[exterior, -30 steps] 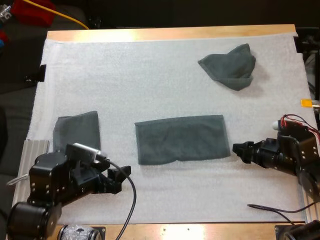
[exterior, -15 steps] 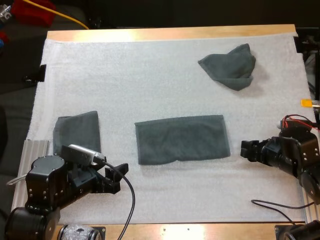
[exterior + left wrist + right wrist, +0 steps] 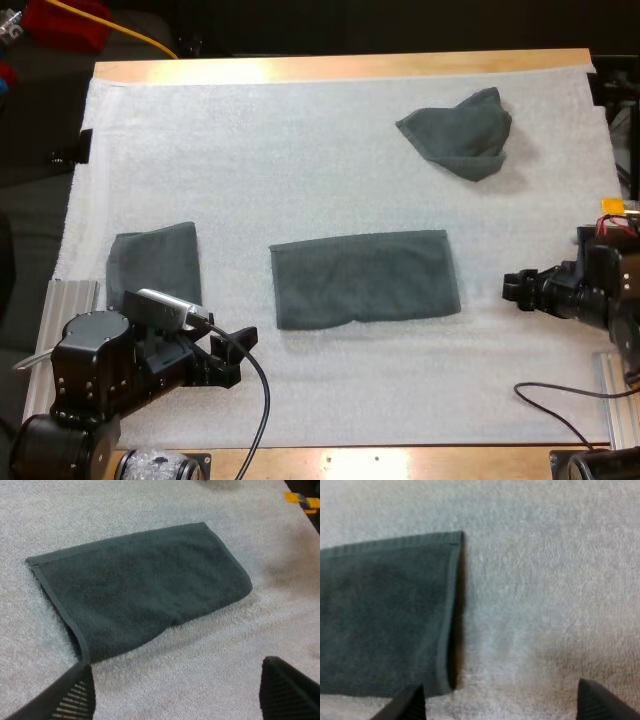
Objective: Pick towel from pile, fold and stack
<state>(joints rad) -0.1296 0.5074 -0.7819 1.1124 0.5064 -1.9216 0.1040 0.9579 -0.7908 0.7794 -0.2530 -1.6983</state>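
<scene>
White, fuzzy mat (image 3: 300,150) covers the wooden table (image 3: 340,66). The half-folded towel (image 3: 365,278) lies flat at its middle, doubled into a long rectangle. The left gripper (image 3: 236,356) and right gripper (image 3: 510,290) sit off its two ends, both with fingers spread wide and holding nothing.

The cloth is thick, limp terry with a corded hem, and that is where the risk lies. A pinch that catches only the top layer would likely peel the fold open. The near edge bulges unevenly, so the next fold could come out crooked. Fingers digging low might also snag the mat along with the cloth.

A crumpled towel (image 3: 458,132) waits at the far right, well apart, and a folded towel (image 3: 155,262) lies at the left.
</scene>
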